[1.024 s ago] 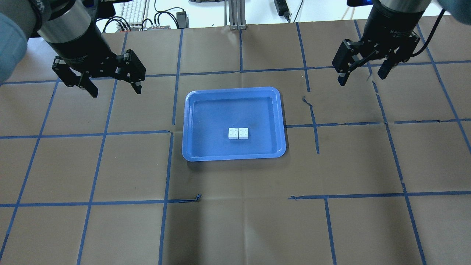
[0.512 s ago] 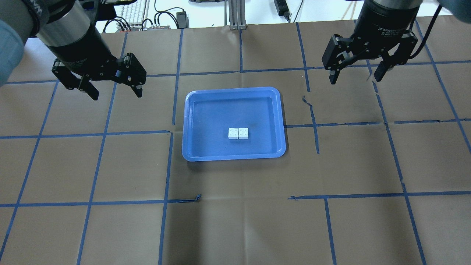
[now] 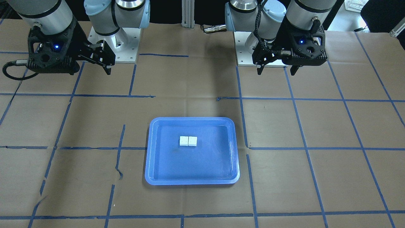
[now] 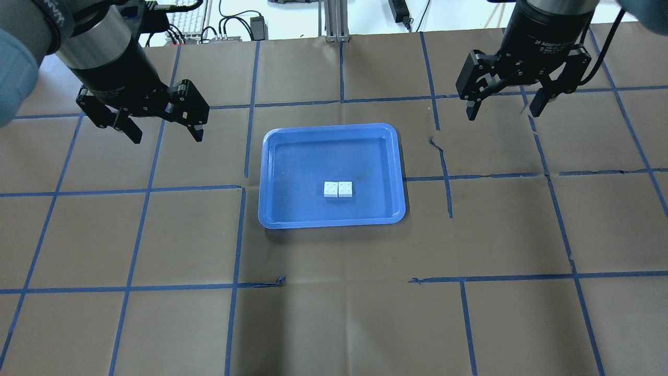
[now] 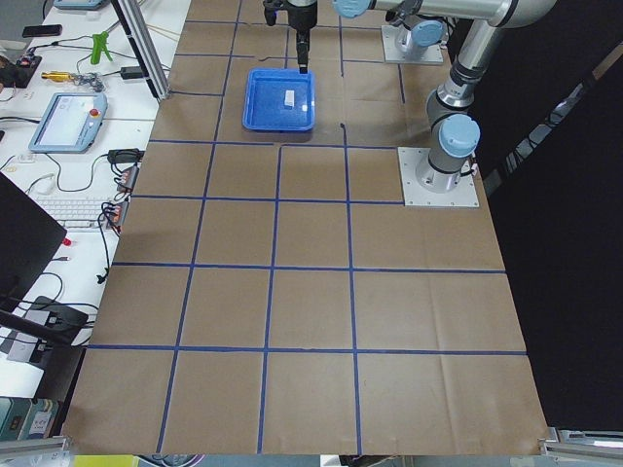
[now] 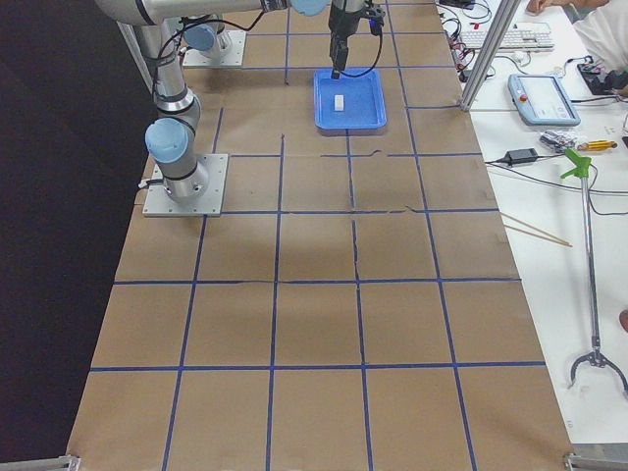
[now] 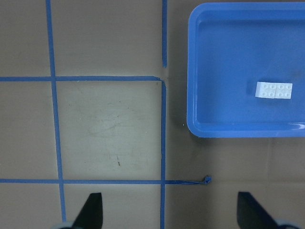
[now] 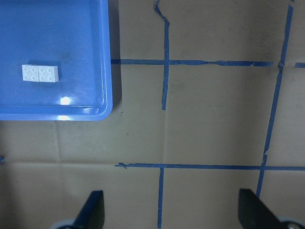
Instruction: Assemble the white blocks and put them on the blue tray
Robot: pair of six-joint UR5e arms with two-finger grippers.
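Note:
Two white blocks sit joined side by side, studs up, in the middle of the blue tray. They also show in the front view and in both wrist views. My left gripper is open and empty, hovering above the table to the left of the tray and a little beyond it. My right gripper is open and empty, hovering to the right of the tray and beyond it. Neither gripper touches the blocks or the tray.
The table is covered in brown paper with a grid of blue tape lines. The tape is torn to the right of the tray. Cables and a keyboard lie beyond the far edge.
The right gripper has shifted a little left and away from the tray. The left gripper has barely moved. The blocks and tray have not moved.

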